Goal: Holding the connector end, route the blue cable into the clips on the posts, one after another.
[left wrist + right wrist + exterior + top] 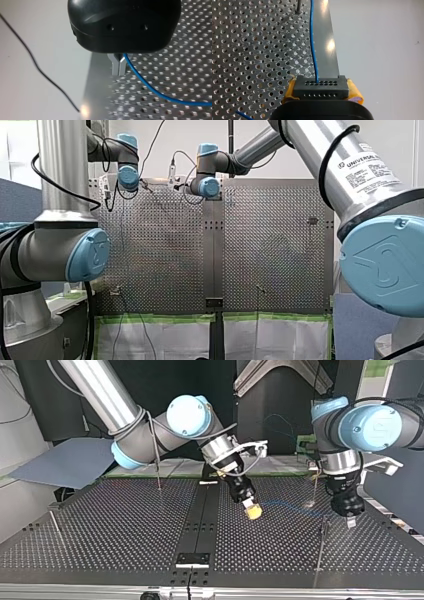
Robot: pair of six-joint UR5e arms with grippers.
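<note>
Starting at the top view's left: hold my right gripper [253, 509] firmly closed on the black connector [321, 87], gripped by its two sides between yellow pads [289, 91], and avoid twisting it. Probably best to feed the blue cable [312, 47] straight out of the connector's front face toward the thin post [298, 6] ahead, under gentle tension and without a kink at the plug. Moving right over the perforated table [125, 525]: only faintly visible there, a blue line low above the holes, running from the yellow pads toward the other arm. Further right, hold my left gripper [350, 520] pinched shut on the cable partway along, metal fingers [115, 68] pressed together around it; beyond them, trailing off sideways in a loose curve. Likely wise to lower that pinched stretch slowly beside the second post [321, 542] standing near the fingers, seat it in the clip, then slide on to the next. Cannot tell whether any clip is filled.
</note>
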